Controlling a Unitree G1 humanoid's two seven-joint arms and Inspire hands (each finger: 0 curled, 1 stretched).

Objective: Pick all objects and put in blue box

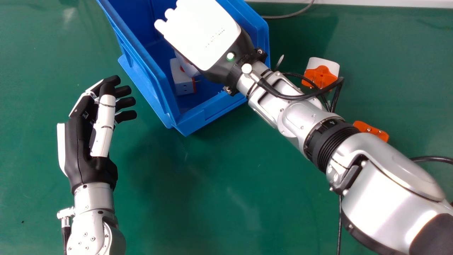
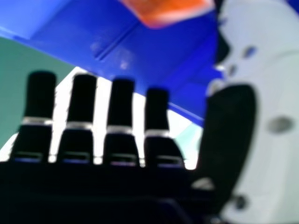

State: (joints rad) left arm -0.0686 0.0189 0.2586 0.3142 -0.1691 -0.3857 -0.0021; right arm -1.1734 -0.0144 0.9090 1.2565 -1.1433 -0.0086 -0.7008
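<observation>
On the green counter (image 1: 212, 184), a grey cable (image 1: 290, 15) curves up to a pale strip (image 1: 371, 3) along the far edge, a black cord (image 1: 431, 159) shows at the right, and what may be a crumb (image 1: 22, 222) lies near the left edge.

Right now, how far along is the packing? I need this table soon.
Partly done. At least one white plug adapter is already inside the blue box. The right hand is over the box, and I see nothing gripped in it. Still on the table: a white-and-orange plug adapter and an orange piece partly hidden by the right arm.
</observation>
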